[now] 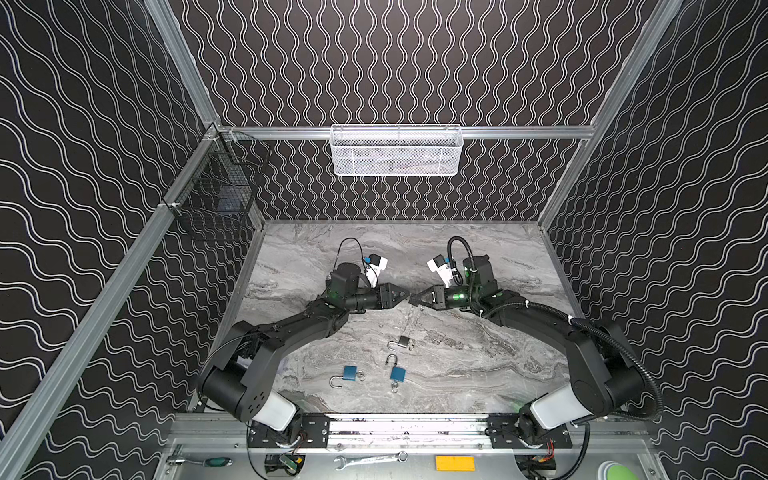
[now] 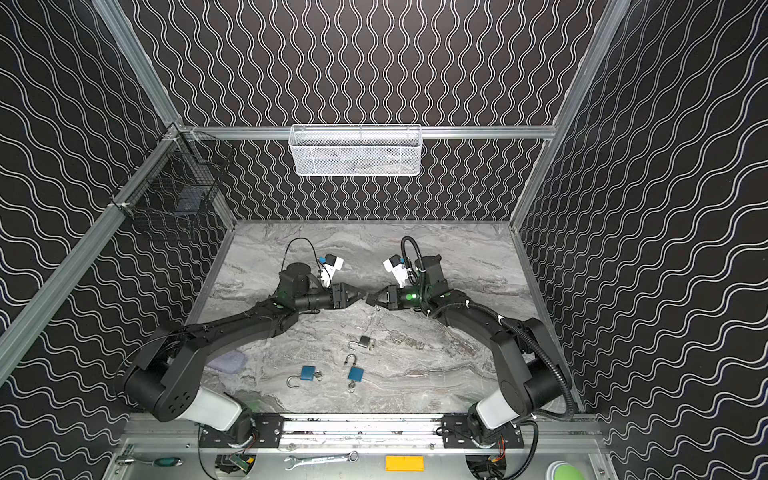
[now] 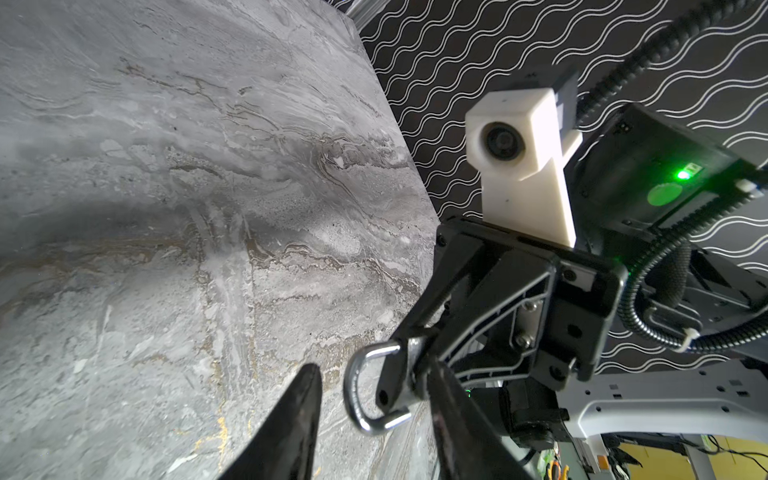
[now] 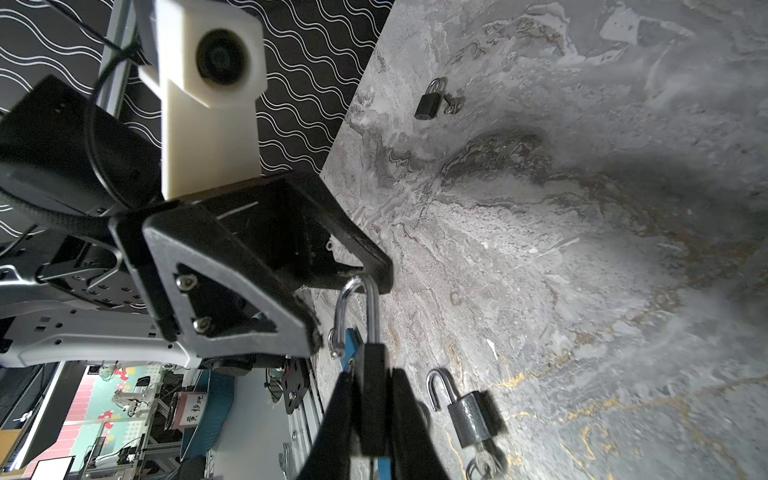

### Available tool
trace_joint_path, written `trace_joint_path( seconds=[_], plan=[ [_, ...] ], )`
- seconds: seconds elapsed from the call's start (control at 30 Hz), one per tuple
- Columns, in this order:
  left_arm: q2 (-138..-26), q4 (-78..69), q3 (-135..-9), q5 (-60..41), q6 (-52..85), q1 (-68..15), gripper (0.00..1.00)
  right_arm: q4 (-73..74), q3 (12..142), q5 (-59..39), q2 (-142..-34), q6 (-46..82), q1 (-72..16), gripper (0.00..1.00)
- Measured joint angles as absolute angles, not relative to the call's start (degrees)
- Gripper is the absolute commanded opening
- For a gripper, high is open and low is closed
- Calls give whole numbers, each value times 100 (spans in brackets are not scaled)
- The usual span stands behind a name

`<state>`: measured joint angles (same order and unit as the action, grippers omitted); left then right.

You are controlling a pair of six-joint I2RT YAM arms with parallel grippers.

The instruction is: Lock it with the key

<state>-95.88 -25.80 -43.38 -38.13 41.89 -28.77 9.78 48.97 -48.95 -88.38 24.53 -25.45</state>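
Padlock (image 4: 374, 395) between right jaws

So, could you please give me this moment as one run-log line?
right hand: shut on black padlock body | shackle: open | left hand: open, fingers either side of shackle

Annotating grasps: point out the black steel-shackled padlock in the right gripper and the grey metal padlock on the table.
black steel-shackled padlock (image 4: 374, 399), right wrist view, body.
grey metal padlock (image 1: 403, 341), a top view, body.

The right gripper (image 4: 371, 376) pinches a black lock (image 4: 372, 419). Its open loop (image 4: 374, 307) sits between the fingers of the left gripper (image 4: 351, 305).
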Motion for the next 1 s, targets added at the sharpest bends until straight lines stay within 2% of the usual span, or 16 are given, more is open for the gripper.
trace_joint_path(
  seconds=[0.7,1.0],
  plan=[
    [-9885,-2902,-4342,-4060,4211,-2779,7,917,4877,-4866,-8785,2438,-2539,8],
    [-9946,-3131,-4313,-4112,4316,-2768,0,930,4877,-4917,-8785,2661,-2523,7]
  ],
)
